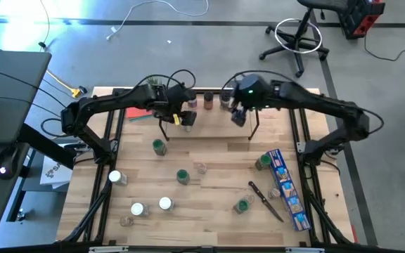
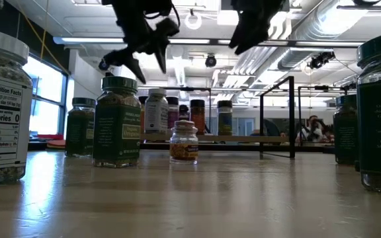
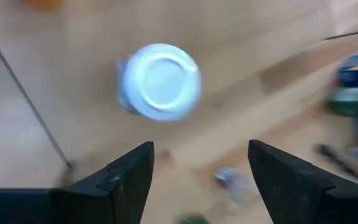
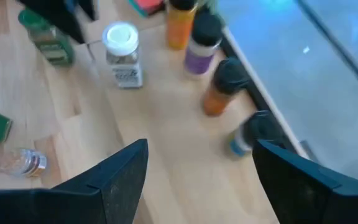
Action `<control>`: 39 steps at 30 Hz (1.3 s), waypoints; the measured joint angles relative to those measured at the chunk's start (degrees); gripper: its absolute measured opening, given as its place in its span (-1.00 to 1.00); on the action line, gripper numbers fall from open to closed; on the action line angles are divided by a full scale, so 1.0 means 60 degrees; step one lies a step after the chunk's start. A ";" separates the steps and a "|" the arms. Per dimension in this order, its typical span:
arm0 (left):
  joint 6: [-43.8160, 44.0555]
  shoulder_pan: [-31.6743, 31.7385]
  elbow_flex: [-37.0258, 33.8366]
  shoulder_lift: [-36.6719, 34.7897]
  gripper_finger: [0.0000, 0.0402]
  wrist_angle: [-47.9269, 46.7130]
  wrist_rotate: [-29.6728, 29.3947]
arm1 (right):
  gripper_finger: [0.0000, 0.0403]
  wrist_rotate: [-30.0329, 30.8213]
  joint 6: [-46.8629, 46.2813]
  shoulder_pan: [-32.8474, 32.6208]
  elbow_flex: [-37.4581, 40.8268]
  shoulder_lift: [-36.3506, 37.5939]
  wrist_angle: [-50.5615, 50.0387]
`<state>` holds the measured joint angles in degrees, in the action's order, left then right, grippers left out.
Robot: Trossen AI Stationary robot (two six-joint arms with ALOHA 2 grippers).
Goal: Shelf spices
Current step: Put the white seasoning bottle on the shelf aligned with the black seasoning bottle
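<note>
My left tool (image 3: 194, 180) hangs wide and empty above the white-capped jar (image 3: 160, 81) on the shelf (image 1: 209, 130); next I close on a jar there.

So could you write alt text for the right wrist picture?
Two open dark fingers of the right gripper hover above a wooden shelf board holding a white-capped spice jar and several black-capped jars.

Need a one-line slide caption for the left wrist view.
Left gripper, fingers open and empty, hovers above a white-capped spice jar standing on the wood shelf board.
</note>
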<state>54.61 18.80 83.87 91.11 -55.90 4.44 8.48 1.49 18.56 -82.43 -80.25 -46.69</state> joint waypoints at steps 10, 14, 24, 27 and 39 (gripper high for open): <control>0.1083 -0.0120 0.1194 -0.0002 0.25 -0.0541 -0.2029 | 0.41 -0.0243 0.1136 0.0227 0.0000 0.0454 -0.0730; 0.1293 0.0003 0.1207 0.0235 0.25 -0.1184 -0.2201 | 0.41 -0.0290 0.1664 0.0223 0.0000 0.0422 -0.0983; 0.0497 0.0206 0.1199 0.1513 0.24 -0.0983 -0.1771 | 0.41 -0.0519 0.1943 0.0420 0.0000 0.0398 -0.0901; 0.0383 0.0199 0.1200 0.1760 0.24 -0.0997 -0.1573 | 0.41 -0.0519 0.2010 0.0525 0.0000 0.0382 -0.0898; -0.0004 0.0180 0.1196 0.2058 0.24 -0.1260 -0.1841 | 0.41 -0.0519 0.1860 0.0660 0.0004 0.0376 -0.0901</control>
<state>54.59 19.88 91.05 103.46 -63.46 -6.61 5.37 12.65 22.52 -82.41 -78.00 -52.10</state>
